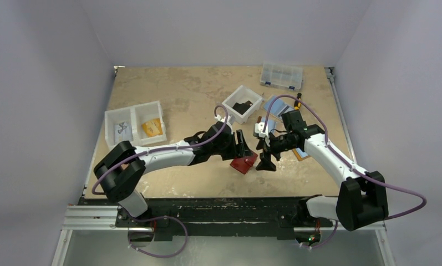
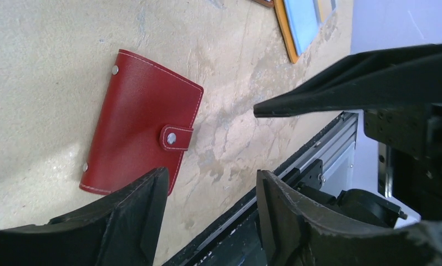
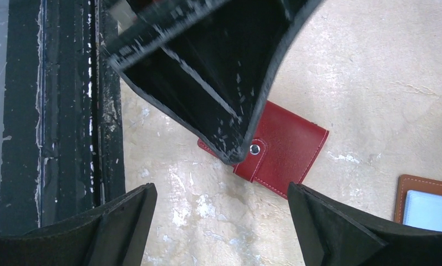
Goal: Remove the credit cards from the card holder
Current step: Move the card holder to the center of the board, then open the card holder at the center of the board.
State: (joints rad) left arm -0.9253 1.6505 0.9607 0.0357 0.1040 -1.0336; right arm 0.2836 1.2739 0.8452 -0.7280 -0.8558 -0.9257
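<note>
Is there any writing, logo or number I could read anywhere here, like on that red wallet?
No text is readable in any view.
Red card holder: plain cover with stitching and a snap, no lettering.
Orange item and grey item in the white bin: any print is too small to read.

Your card holder (image 2: 141,130) lies closed and flat on the desk (image 2: 41,44), strap tab (image 2: 177,137) snapped shut. Your left pincer (image 2: 210,183) hangs spread near its lower edge, nothing between the fingers. An orange-tan holder (image 2: 286,30) lies well apart.
</note>
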